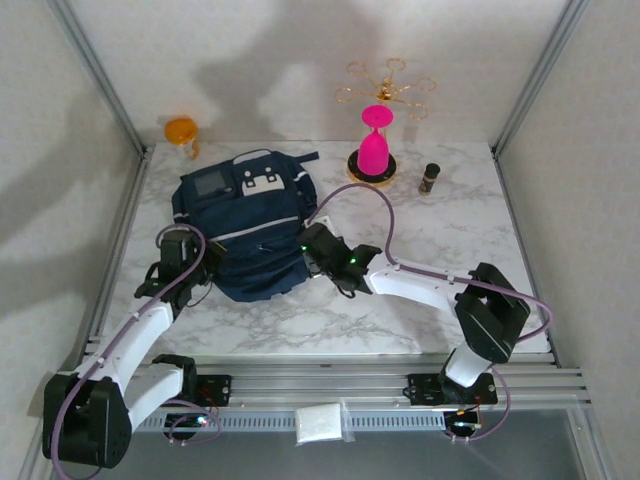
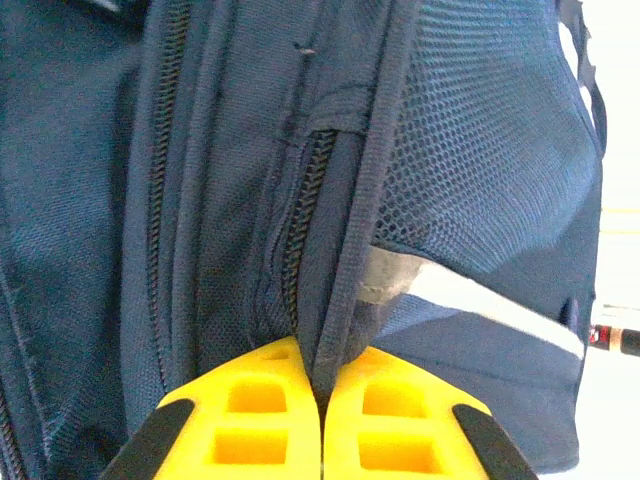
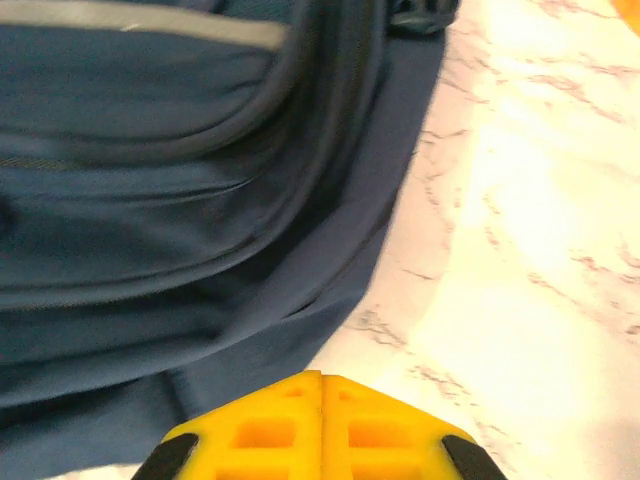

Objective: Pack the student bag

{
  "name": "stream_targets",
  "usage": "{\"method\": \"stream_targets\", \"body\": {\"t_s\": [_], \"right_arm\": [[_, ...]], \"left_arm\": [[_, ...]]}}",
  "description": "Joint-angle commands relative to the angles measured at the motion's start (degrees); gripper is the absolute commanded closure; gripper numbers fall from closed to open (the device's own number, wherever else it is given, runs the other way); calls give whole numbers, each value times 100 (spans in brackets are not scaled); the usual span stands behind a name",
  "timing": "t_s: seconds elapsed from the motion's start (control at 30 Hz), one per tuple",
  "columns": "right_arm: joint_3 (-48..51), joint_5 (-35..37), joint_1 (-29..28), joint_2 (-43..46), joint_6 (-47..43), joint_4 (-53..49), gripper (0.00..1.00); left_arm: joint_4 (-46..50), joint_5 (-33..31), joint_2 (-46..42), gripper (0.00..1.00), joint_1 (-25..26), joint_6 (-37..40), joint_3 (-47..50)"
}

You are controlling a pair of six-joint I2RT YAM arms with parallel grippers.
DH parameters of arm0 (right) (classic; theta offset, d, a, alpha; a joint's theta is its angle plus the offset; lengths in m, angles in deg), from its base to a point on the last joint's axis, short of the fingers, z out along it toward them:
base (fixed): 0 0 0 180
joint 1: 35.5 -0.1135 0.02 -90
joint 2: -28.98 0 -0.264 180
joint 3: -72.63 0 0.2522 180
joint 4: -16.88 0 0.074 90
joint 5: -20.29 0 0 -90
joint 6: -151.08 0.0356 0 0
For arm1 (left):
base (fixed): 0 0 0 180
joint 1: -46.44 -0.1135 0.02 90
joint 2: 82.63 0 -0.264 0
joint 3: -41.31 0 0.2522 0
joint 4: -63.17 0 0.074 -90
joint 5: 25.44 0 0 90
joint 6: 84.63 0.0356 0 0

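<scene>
The student bag [image 1: 250,235] lies flat on the bench [image 1: 440,240] between the two hands. The left hand [image 2: 322,398] is at the bag's left side, pinching a seam fold straight ahead of it. The right hand [image 3: 322,400], fingers together, is at the bag's near right corner, with the bag ahead and to its left and bench to its right. Well beyond it hangs an upside-down wine glass, with a small bottle [image 1: 431,178] near its right.

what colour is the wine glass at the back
The wine glass is bright pink; top external view shows it best.
</scene>
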Motion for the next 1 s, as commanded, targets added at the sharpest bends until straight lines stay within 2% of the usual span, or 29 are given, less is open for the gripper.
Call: {"method": "stream_targets", "body": {"t_s": [0.0, 0.07, 0.13, 0.17, 0.2, 0.23, 0.3, 0.37, 0.43, 0.53, 0.7, 0.87, 0.97], "right_arm": [[-290, -189, -215, -171, -78, 133, 100], [-252, -748, -169, -141, -192, 442, 100], [-330, -1482, -177, -178, -424, 733, 98], [-453, -1606, -179, -236, -482, 648, 86], [-559, -1662, -139, -293, -539, 542, 78], [-565, -1824, -40, -288, -581, 549, 76], [-233, -2644, 321, -140, -724, 1059, 69], [-72, -2961, 366, -144, -1111, 1382, 61], [19, -3023, 345, -193, -1463, 1540, 56], [475, -3084, 456, -87, -1886, 2406, 54], [723, -3407, 485, -243, -2577, 3130, 52], [918, -3002, 497, -439, -2821, 3893, 50], [893, -3029, 498, -596, -2804, 4164, 49]], "left_arm": [[-152, 294, -184, 95, 93, 228, -259], [-316, 297, -327, 100, 167, 68, -182], [-340, 304, -298, 100, 168, -16, -198], [-347, 314, -251, 100, 168, 24, -210], [-255, 251, -194, 100, 160, 69, -252], [-165, 210, -138, 100, 160, 112, -298], [-91, 228, -56, 100, 151, 158, -376], [-232, 287, -66, 100, 160, 50, -348], [-310, 340, -78, 100, 160, -20, -320], [-193, 256, -68, 100, 151, 42, -364], [-314, 387, -39, 100, 156, -47, -329], [-323, 392, -72, 100, 159, -44, -298], [-350, 389, -91, 100, 160, -71, -288]]}}
